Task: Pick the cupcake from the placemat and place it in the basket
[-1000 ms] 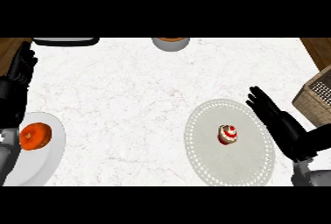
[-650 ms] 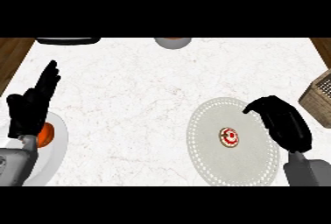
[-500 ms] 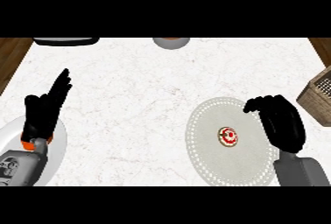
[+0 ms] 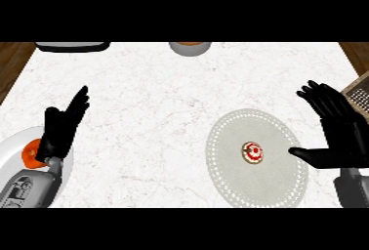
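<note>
A small cupcake (image 4: 253,152) with red and white icing sits upright near the middle of the round grey placemat (image 4: 238,181) at the right of the counter. My right hand (image 4: 337,130) is open just right of the placemat, fingers straight and pointing away, thumb stretched toward the cupcake without touching it. A corner of the woven basket (image 4: 358,91) shows at the right edge, beyond that hand. My left hand (image 4: 61,128) rests open at the left, fingers up, holding nothing.
A white plate (image 4: 12,146) with an orange-red fruit (image 4: 32,152) lies at the left edge, partly behind my left hand. A grey bowl (image 4: 191,48) and a dark tray (image 4: 72,46) stand at the counter's far edge. Wood floor shows past both upper corners.
My right hand has uncurled and drawn back to the right of the placemat, thumb now spread toward the cupcake. My left hand has shifted a little right over the plate's edge.
</note>
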